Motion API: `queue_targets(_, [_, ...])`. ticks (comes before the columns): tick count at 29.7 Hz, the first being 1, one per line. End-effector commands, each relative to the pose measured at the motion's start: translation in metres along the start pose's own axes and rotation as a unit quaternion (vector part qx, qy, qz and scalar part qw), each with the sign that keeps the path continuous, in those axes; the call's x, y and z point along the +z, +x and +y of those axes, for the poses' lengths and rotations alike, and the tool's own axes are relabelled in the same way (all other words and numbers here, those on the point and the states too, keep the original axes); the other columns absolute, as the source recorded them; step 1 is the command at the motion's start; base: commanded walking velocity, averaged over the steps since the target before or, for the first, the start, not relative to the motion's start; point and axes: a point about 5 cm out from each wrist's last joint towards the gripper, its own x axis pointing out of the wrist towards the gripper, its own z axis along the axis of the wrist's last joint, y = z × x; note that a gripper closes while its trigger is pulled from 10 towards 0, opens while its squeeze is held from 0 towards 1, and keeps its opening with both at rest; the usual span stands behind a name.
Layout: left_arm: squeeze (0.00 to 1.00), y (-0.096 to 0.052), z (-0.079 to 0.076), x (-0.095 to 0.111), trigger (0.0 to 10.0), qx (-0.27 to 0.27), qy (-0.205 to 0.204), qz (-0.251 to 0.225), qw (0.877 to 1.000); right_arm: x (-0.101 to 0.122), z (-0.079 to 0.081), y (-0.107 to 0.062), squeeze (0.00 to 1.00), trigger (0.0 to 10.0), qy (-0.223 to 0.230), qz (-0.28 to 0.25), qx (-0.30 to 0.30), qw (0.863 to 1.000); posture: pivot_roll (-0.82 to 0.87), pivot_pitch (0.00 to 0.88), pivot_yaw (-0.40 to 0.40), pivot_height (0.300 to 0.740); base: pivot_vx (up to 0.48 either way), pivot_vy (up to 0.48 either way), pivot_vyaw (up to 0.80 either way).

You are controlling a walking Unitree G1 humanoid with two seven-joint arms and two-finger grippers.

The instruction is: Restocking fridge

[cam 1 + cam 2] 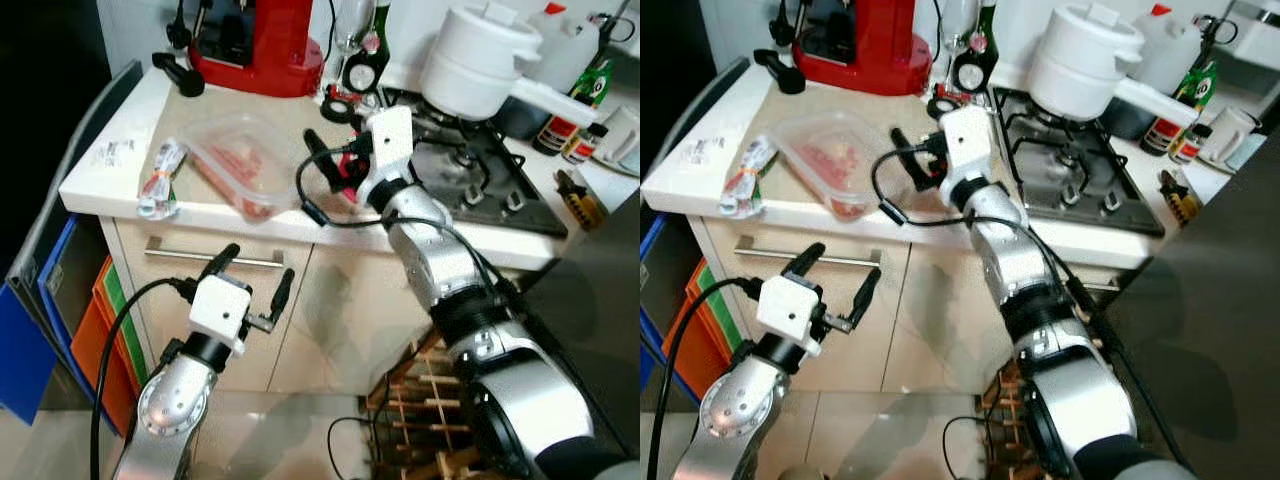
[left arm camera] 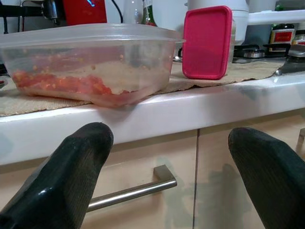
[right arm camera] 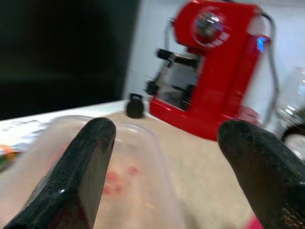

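Note:
A clear plastic container [image 1: 235, 160] with red food in it lies on the counter's front edge [image 1: 200, 215]. Just right of it stands a small pink lidded box [image 2: 207, 42], partly hidden in the head views by my right gripper [image 1: 325, 165]. That gripper hovers open over the counter, pointing at the clear container [image 3: 119, 181], with nothing between its fingers. My left gripper [image 1: 253, 275] is lower, in front of the cabinet below the counter edge. It is open and empty, and it faces the container [image 2: 90, 62] from underneath.
A red coffee machine [image 1: 260, 45] stands at the back, and a white pot [image 1: 480, 60] sits on the gas hob [image 1: 470, 170]. A wrapped packet [image 1: 160, 180] lies at the counter's left. Drawer handle [image 1: 200, 257] below; flat coloured boards left; wooden rack [image 1: 430, 410] on the floor.

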Motion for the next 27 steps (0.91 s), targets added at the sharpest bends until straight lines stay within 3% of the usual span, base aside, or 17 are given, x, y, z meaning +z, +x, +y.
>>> queue_targets(1, [0.00,0.002,-0.004,0.004,10.0,-0.008,-0.004,-0.007,1.000,0.000,-0.003,-0.005,0.00,10.0,0.001,0.001,0.003,1.000,0.18,0.013,-0.198,0.740,0.000,0.000,0.00])
queue_targets(7, [0.00,0.002,-0.005,0.003,10.0,-0.006,-0.005,-0.007,1.000,-0.003,0.004,-0.009,0.00,10.0,0.016,0.021,0.031,0.999,0.19,0.005,-0.201,0.740,0.000,0.000,0.00])
queue_targets(8, [0.00,0.003,-0.005,0.004,10.0,-0.006,-0.005,-0.007,1.000,-0.017,0.003,-0.012,0.00,10.0,0.033,0.064,0.035,0.997,0.19,0.001,-0.201,0.740,0.000,0.000,0.00])
queue_targets(11, [0.00,0.003,-0.005,0.004,10.0,-0.005,-0.005,-0.007,1.000,-0.026,0.000,-0.014,0.00,10.0,0.046,0.093,0.032,0.994,0.19,0.000,-0.202,0.740,0.000,0.000,0.00])
queue_targets(18, [0.00,0.004,-0.004,0.004,10.0,-0.003,-0.003,-0.008,1.000,-0.036,-0.008,-0.013,0.00,10.0,0.028,0.127,0.020,0.991,0.20,0.000,-0.205,0.740,0.000,0.000,0.00])
queue_targets(25, [0.00,0.004,-0.003,0.004,10.0,0.001,-0.003,-0.008,1.000,-0.039,-0.026,-0.010,0.00,10.0,-0.041,0.160,0.002,0.986,0.21,0.003,-0.209,0.740,0.000,0.000,0.00])
queue_targets(27, [0.00,0.004,-0.003,0.003,10.0,0.002,-0.004,-0.007,1.000,-0.036,-0.037,-0.008,0.00,10.0,-0.082,0.171,-0.011,0.982,0.21,0.006,-0.211,0.740,0.000,0.000,0.00])
